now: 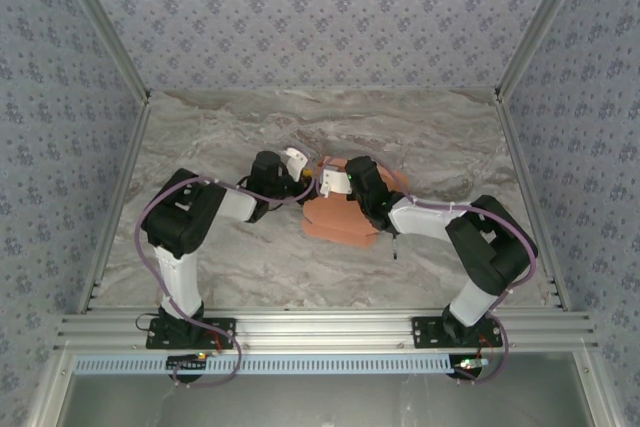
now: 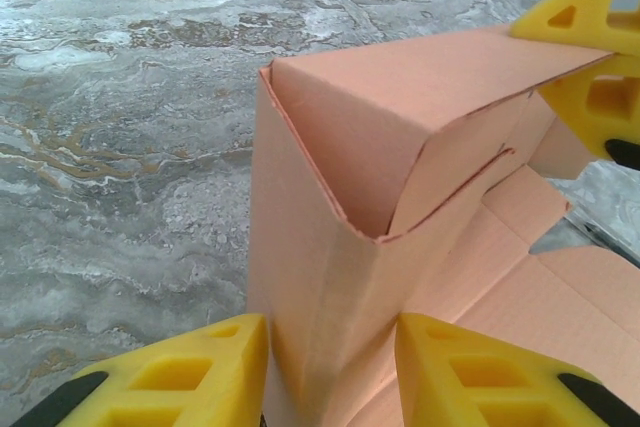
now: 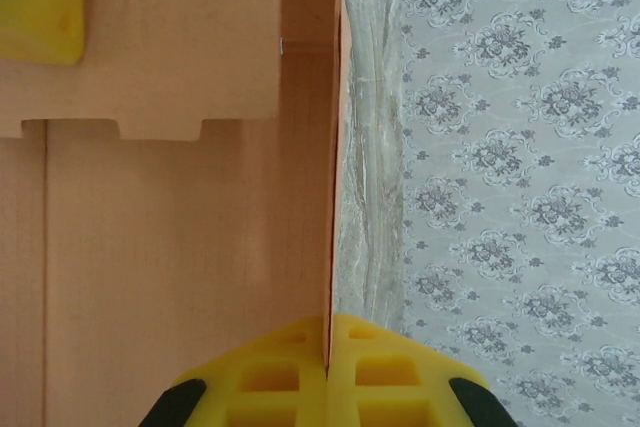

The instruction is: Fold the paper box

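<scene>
The paper box, a salmon-orange card sheet, sits partly folded at the middle of the marble bench, about midway between its left and right edges. Both arms are bent in over it from the near edge. Part of the sheet lies flat on the bench. One end stands up as a wall, with a panel folded over its top to make an open, hollow corner. In the left wrist view, the left gripper has its jaws on either side of this upright wall. Its yellow fingers are closing on the card from both sides, but the jaws do not grip the box yet. The right gripper has its jaws closed on the thin edge of an upright panel, with the card pinched edge-on between the yellow pads. Another pair of yellow fingers touches the far end of the folded-over panel at the upper right of the left wrist view; these are probably the right gripper's. Beside the pinched panel lies a flat section with a notched flap edge. Past it are a strip of bench and the patterned wall.
</scene>
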Available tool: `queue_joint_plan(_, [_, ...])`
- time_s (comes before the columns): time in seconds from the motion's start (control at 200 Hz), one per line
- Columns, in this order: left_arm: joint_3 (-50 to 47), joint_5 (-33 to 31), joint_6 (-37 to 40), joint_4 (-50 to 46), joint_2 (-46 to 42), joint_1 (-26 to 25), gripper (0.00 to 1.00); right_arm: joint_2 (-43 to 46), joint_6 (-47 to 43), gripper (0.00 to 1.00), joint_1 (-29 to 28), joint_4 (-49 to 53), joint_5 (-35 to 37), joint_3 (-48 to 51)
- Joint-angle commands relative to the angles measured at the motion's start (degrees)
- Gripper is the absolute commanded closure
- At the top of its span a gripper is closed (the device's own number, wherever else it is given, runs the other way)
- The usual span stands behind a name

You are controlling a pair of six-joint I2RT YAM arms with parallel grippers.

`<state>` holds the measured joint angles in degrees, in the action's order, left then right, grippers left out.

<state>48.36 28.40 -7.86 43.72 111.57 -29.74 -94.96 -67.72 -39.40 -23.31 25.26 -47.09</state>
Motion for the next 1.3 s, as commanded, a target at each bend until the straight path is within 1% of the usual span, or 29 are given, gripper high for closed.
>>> queue_joint_plan(0.0, [2.23,-5.22,-0.76,1.36,0.41,-0.88,0.63,-1.56,-0.04,1.0,-0.68,4.24,-1.7,-0.98])
queue_joint_plan(0.11, [2.35,-8.32,-1.01,0.91,0.19,-1.56,0.64,-1.79,0.12,1.0,-0.6,4.5,-1.87,-1.33])
queue_joint_plan(0.435, [2.95,-12.97,-3.63,1.55,0.64,-2.44,0.69,-2.28,0.72,1.0,-0.42,4.24,-2.4,-1.97])
queue_joint_plan(0.52, [3.29,-15.4,-4.88,1.35,1.01,-2.74,0.72,-2.33,0.95,1.0,-0.49,4.15,-2.4,-1.97])
queue_joint_plan(0.77, [4.39,-24.44,-5.99,-1.62,1.68,-4.1,0.72,-1.3,2.18,1.0,-0.68,4.16,-3.1,-1.88])
queue_joint_plan(0.829, [4.21,-25.51,-6.5,-1.18,1.89,-4.21,0.72,-1.0,2.31,1.0,-0.68,4.24,-3.19,-1.93])
queue_joint_plan(1.114, [4.07,-31.87,-10.75,-0.27,2.78,-4.78,0.84,-0.4,3.64,1.0,-1.27,4.33,-3.63,-1.45])
queue_joint_plan(1.294, [4.37,-39.26,-14.95,-1.27,2.68,-5.91,0.9,-0.28,4.53,1.0,-1.64,4.35,-3.72,-1.42])
